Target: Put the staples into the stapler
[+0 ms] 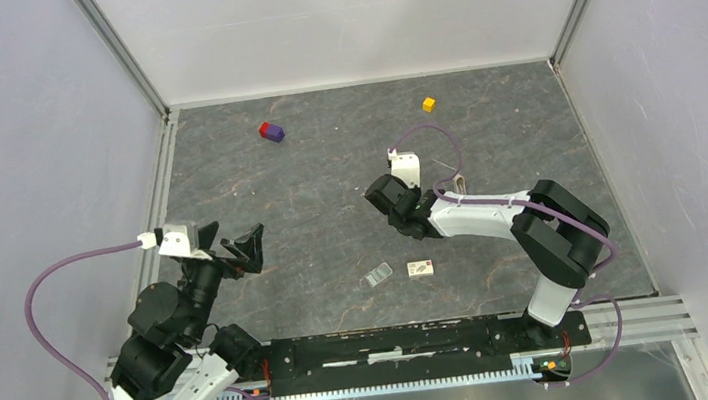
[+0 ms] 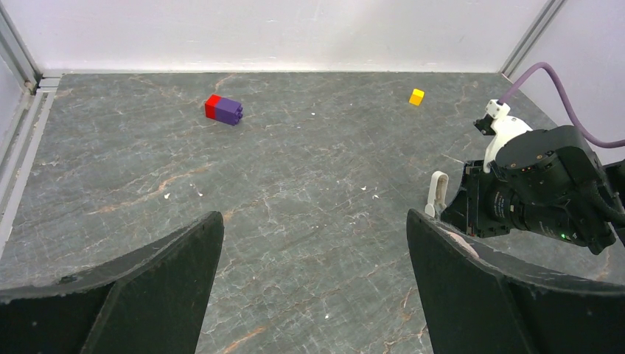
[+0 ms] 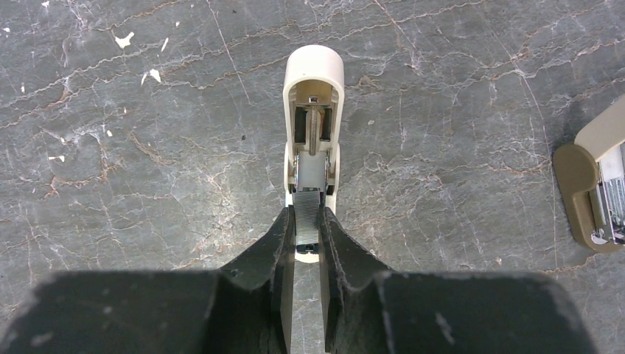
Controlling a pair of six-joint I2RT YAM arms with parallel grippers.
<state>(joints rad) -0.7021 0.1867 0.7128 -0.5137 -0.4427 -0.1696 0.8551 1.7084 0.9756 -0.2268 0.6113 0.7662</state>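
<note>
The small cream stapler (image 3: 313, 77) lies opened out flat on the table, its grey metal inside facing up. My right gripper (image 3: 306, 214) points down at its near end, shut on a grey ribbed strip of staples (image 3: 307, 210) in line with the stapler's metal channel. In the left wrist view the stapler (image 2: 437, 193) shows just left of the right gripper (image 2: 479, 210). From the top the right gripper (image 1: 392, 201) hides it. My left gripper (image 1: 247, 247) hovers open at the left, its wide-apart fingers (image 2: 177, 258) holding nothing.
A second beige piece with metal inside (image 3: 593, 188) lies right of the stapler, and shows in the top view (image 1: 456, 185). A small staple box (image 1: 423, 268) and a grey packet (image 1: 379, 275) lie nearer the bases. A red-purple block (image 1: 272, 131) and a yellow cube (image 1: 429, 104) sit far back.
</note>
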